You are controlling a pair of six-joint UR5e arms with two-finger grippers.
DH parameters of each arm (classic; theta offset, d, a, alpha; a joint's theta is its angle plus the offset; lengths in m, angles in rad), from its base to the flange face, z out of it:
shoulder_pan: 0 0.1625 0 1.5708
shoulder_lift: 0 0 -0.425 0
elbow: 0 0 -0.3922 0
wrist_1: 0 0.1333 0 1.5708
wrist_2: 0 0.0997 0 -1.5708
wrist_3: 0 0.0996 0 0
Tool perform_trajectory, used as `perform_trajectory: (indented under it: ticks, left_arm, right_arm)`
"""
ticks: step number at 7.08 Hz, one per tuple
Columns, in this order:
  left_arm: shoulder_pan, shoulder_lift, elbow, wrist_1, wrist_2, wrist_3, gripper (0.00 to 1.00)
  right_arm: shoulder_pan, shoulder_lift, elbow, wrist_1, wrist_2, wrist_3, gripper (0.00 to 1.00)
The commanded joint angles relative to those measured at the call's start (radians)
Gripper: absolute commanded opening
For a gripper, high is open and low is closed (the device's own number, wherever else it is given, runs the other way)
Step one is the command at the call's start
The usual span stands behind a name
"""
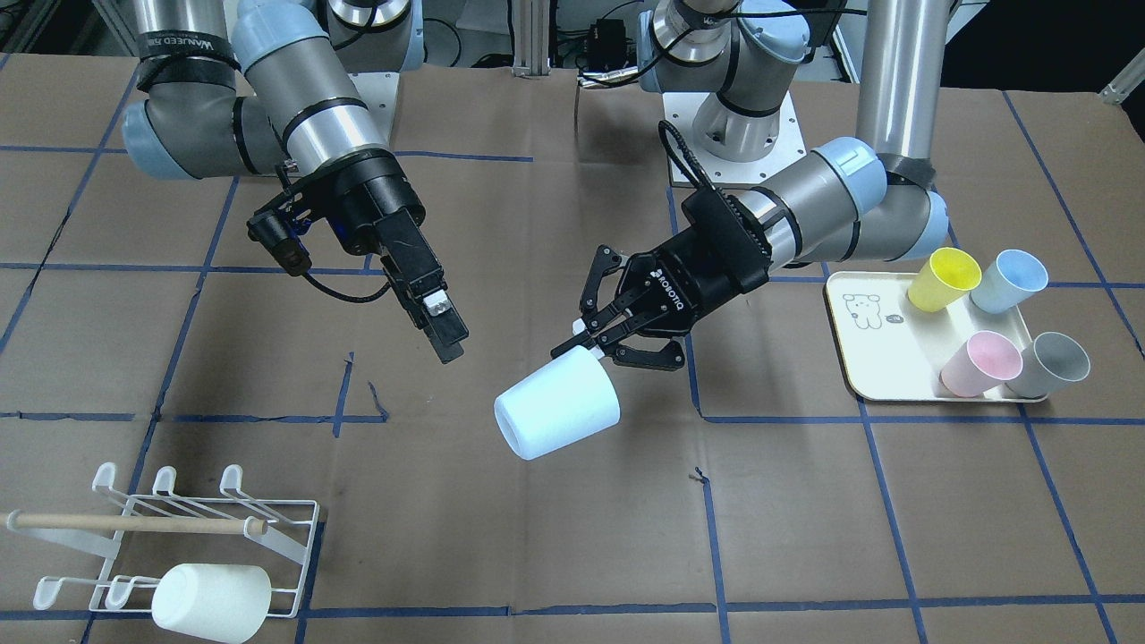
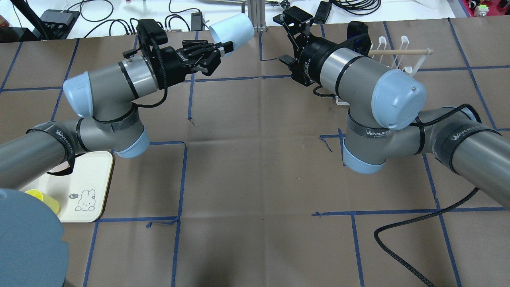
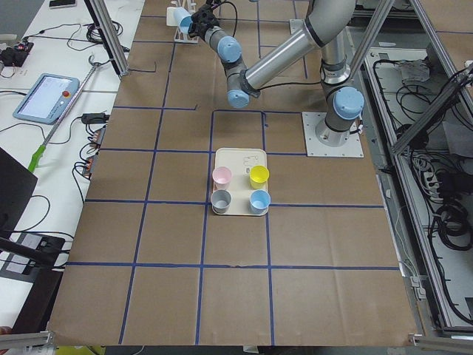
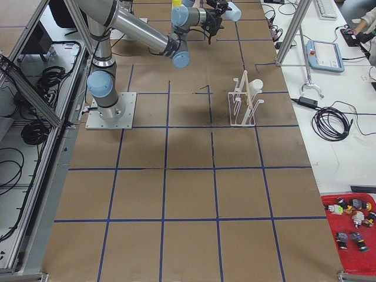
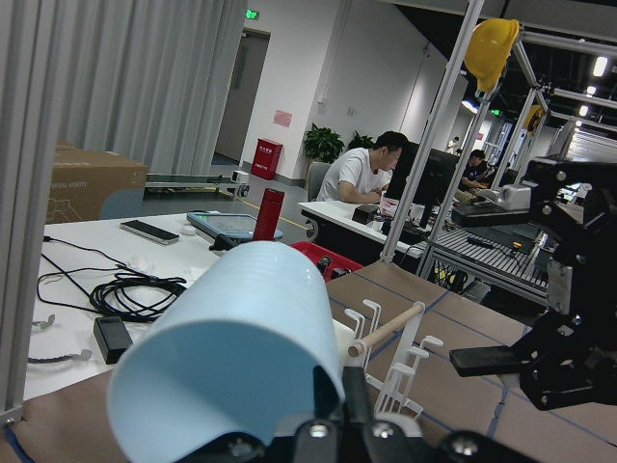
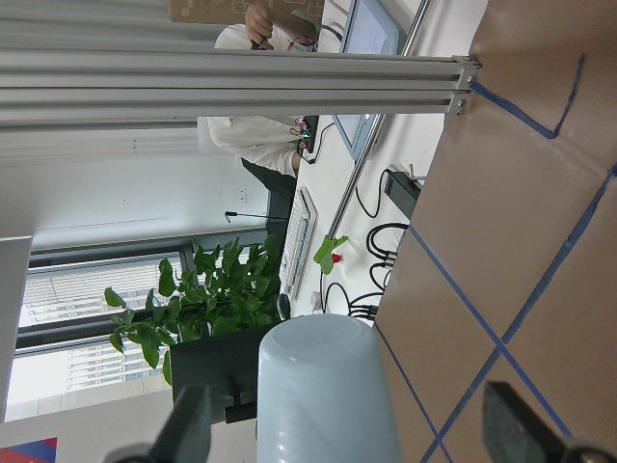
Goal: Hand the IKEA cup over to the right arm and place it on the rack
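Observation:
My left gripper, the ROBOTIQ one, is shut on the base of a pale blue cup and holds it tilted above mid-table, mouth away from the gripper. The cup also shows in the overhead view and the left wrist view. My right gripper, with black block fingers, is open and empty, a short way from the cup and pointing towards it. In the right wrist view its fingers stand wide apart with the cup ahead between them. The white wire rack with a wooden dowel stands at the table's near corner.
A white cup hangs on the rack's front row. A cream tray on my left side holds yellow, blue, pink and grey cups. Brown table with blue tape lines.

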Motion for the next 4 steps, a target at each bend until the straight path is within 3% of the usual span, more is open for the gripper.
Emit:
perform_trajectory:
  ticks: [1, 4]
  left_arm:
    - [-0.010, 0.004, 0.001, -0.010, 0.013, -0.001, 0.05]
    - [-0.011, 0.004, 0.001, -0.010, 0.015, -0.001, 0.05]
  right_arm:
    - [0.001, 0.014, 0.000, 0.001, 0.000, -0.002, 1.00]
    - [0.015, 0.049, -0.023, 0.001, 0.005, 0.001, 1.00]
